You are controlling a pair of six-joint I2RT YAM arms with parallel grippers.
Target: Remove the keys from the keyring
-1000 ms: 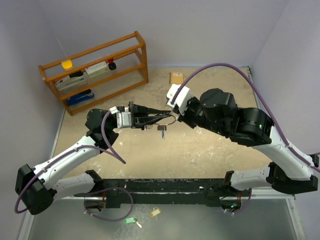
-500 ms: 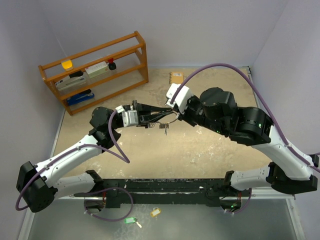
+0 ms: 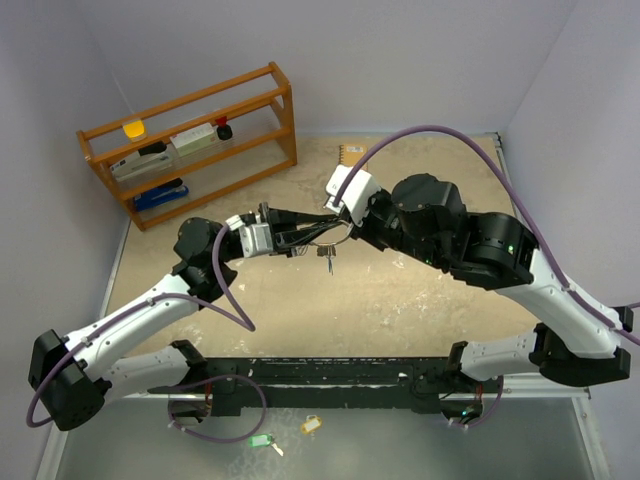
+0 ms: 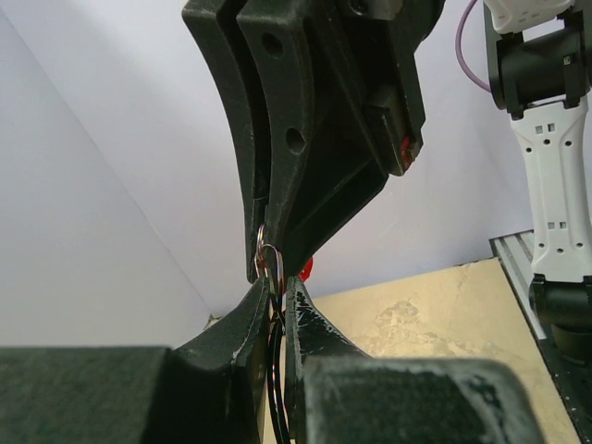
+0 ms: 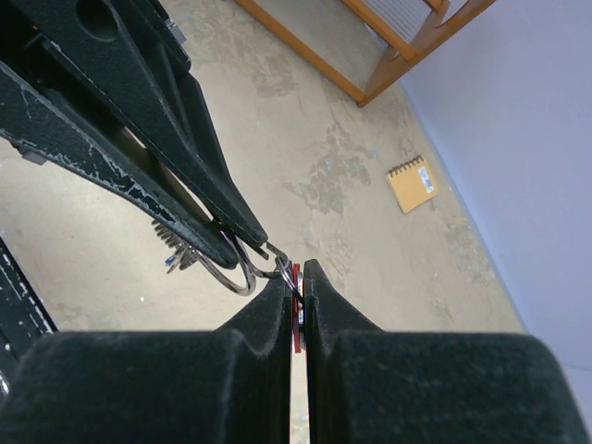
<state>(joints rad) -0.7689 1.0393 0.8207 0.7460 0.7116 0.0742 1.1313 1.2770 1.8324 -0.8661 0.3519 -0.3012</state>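
The keyring [image 5: 237, 274], a thin silver wire loop, hangs in the air between my two grippers above the middle of the table. My left gripper [image 3: 303, 237] is shut on the ring's wire [image 4: 267, 252]. Its fingers [image 5: 139, 120] reach in from the upper left of the right wrist view. My right gripper [image 5: 298, 274] is shut on the red-tagged key [image 5: 296, 319], right at the ring. A small bunch of silver keys [image 3: 328, 258] dangles below the ring, with a speck of blue [image 5: 169, 261] among them.
A wooden shelf rack [image 3: 190, 140] with small items stands at the back left. A tan spiral notebook [image 3: 352, 155] lies at the back of the table. A green tag [image 3: 260, 440] and a yellow tag [image 3: 311, 425] lie on the near ledge by the arm bases.
Both grippers stay clamped at the ring. The right wrist has shifted slightly left and toward the back, the left wrist has wavered, and the dangling keys have swung a little.
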